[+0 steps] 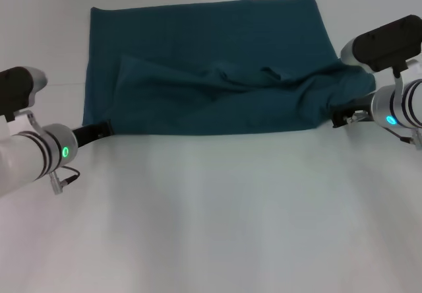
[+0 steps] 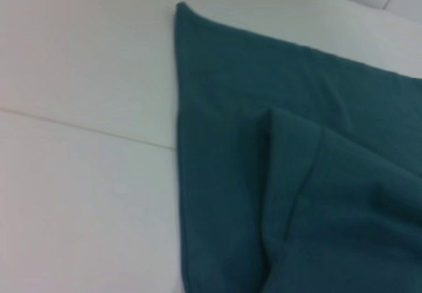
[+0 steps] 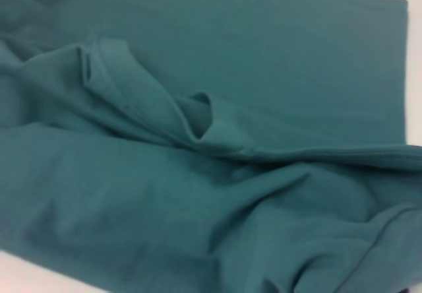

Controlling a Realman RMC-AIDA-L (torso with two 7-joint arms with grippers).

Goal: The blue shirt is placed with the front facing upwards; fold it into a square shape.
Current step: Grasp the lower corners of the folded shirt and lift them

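Blue shirt lies across the far half of the white table, partly folded, with a gripper at each near corner.

From the head camera I see the shirt spread wide and flat at the back, while a near layer is folded up over it and rumpled, with a raised crease running toward the right side. No lettering shows. My left gripper sits low on the table at the shirt's near left corner, its dark tip touching or just under the cloth edge; I cannot tell how its jaws stand. My right gripper is at the near right corner, where the cloth bunches against it; whether those jaws pinch the fabric or are spread I cannot tell either.
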